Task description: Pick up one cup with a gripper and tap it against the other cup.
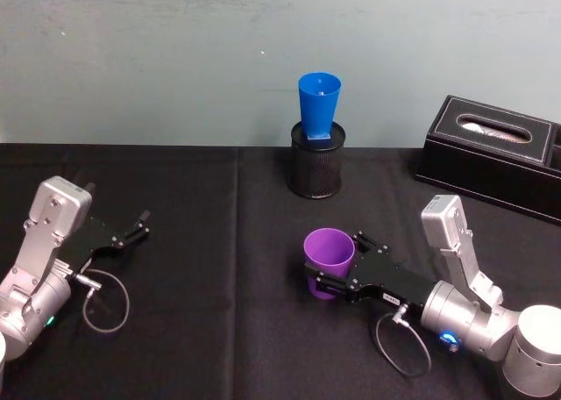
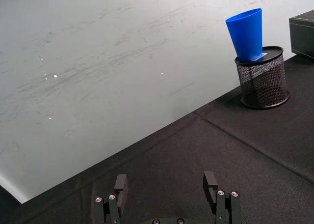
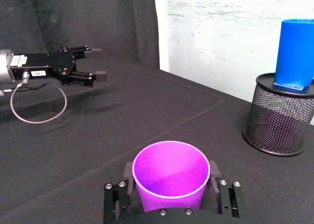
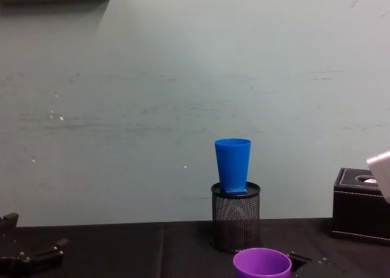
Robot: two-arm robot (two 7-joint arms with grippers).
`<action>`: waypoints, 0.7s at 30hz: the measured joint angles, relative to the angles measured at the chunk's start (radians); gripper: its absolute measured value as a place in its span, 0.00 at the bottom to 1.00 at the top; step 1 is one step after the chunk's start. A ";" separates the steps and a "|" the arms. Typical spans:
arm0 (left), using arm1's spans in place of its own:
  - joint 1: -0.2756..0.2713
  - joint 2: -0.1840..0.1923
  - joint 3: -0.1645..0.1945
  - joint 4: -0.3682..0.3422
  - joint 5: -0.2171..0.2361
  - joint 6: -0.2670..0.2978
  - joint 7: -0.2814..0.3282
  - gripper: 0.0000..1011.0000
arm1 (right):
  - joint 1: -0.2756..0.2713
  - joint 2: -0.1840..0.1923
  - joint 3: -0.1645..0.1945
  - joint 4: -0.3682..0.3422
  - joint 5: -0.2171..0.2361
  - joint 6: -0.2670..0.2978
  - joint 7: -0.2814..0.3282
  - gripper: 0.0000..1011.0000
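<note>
The right tool [image 1: 337, 261] is closing around a purple cup [image 1: 329, 249]; a blue cup [image 1: 318, 106] tops a mesh holder [image 1: 316, 172]; the left tool [image 1: 138, 225] rests spread apart.

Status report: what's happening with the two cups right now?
Right end effector closing on purple cup. Left end effector open, parked left. Blue cup atop mesh holder, untouched. Nothing between cups.

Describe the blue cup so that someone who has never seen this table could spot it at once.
Look to the back of the black-clothed table, near the pale wall, for a black wire-mesh pen holder. The blue cup stands mouth-up on top of it. It is taller and narrower than the purple cup, which is nearer the front, between the right end effector's fingers.
</note>
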 joint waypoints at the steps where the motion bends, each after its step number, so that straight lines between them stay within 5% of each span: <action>1: 0.000 0.000 0.000 0.000 0.000 0.000 0.000 1.00 | 0.000 0.000 0.000 0.000 0.000 0.000 0.000 0.88; 6: 0.000 0.000 0.000 0.000 0.000 0.000 0.000 1.00 | 0.000 0.000 0.000 0.000 0.000 0.000 0.000 0.78; 21: 0.000 0.000 0.000 0.000 0.000 0.000 0.000 1.00 | 0.000 0.000 0.000 -0.002 0.000 0.001 0.000 0.72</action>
